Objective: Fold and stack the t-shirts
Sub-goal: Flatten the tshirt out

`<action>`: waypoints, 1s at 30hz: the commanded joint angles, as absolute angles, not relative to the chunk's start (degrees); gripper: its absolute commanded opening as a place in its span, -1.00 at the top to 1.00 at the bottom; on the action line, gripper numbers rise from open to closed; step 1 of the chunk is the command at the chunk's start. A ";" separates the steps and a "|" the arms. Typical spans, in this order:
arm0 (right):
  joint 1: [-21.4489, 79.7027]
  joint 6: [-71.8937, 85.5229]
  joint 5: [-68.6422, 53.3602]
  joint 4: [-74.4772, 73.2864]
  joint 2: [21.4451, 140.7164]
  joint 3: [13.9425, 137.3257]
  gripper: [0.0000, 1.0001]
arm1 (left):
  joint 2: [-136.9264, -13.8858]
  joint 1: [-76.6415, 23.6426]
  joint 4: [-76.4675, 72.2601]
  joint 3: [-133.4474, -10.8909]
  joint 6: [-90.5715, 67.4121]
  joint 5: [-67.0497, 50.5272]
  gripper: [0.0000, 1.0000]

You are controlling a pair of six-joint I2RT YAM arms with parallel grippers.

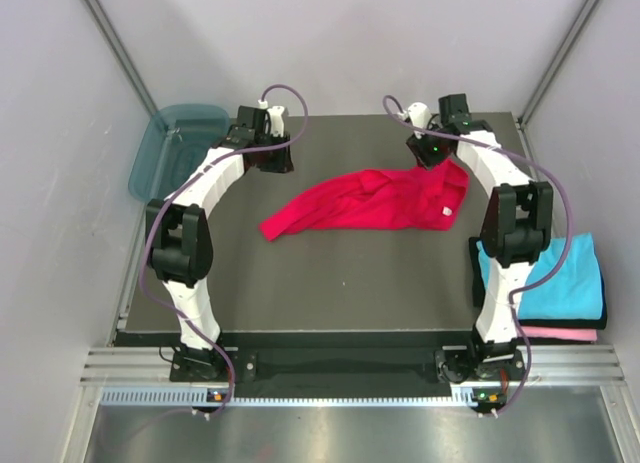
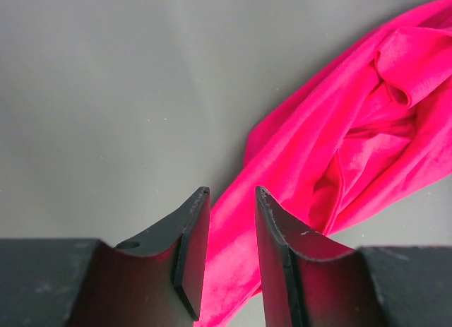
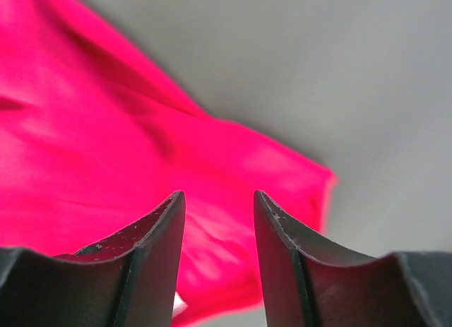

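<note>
- Top view: the red t-shirt (image 1: pixel 370 201) lies crumpled in a long, slanting heap across the middle of the dark table (image 1: pixel 330 288). Its narrow end points toward the near left and its wider end, with a small white tag (image 1: pixel 443 212), lies toward the far right.
- The left gripper (image 1: pixel 277 161) hangs over the far left of the table, apart from the cloth. The right gripper (image 1: pixel 432 155) is at the wide end's far edge.
- A cyan t-shirt (image 1: pixel 560 278) sits folded on a black and a pink t-shirt (image 1: pixel 565 334) beside the table's right edge. A teal tub (image 1: pixel 175 148) stands off the far left corner.
- Left wrist view: the left gripper (image 2: pixel 232 193) has its jaws parted with nothing clamped. The red t-shirt (image 2: pixel 339 150) shows through the gap, lying bunched on the grey table (image 2: pixel 127 94) and spreading to the upper right.
- Right wrist view: the right gripper (image 3: pixel 219 196) is released, its jaws standing apart above the red t-shirt (image 3: pixel 106 129), which is blurred here. The cloth fills the left and middle. A hemmed corner reaches right onto the bare table (image 3: pixel 353 73).
</note>
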State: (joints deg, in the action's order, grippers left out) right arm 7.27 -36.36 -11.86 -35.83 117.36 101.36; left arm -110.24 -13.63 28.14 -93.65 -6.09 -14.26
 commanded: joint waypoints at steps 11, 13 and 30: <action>15.12 -35.25 -23.64 -41.57 126.82 111.26 -0.11 | -105.30 -13.89 26.72 -92.29 -3.25 -11.60 0.24; 15.12 -34.98 -23.56 -41.66 127.70 111.53 -0.13 | -104.68 -13.89 26.89 -92.02 -2.82 -11.08 0.23; 22.05 -39.27 -18.27 -40.60 112.70 100.92 1.00 | -106.61 -13.19 26.63 -94.74 -2.64 -10.37 0.21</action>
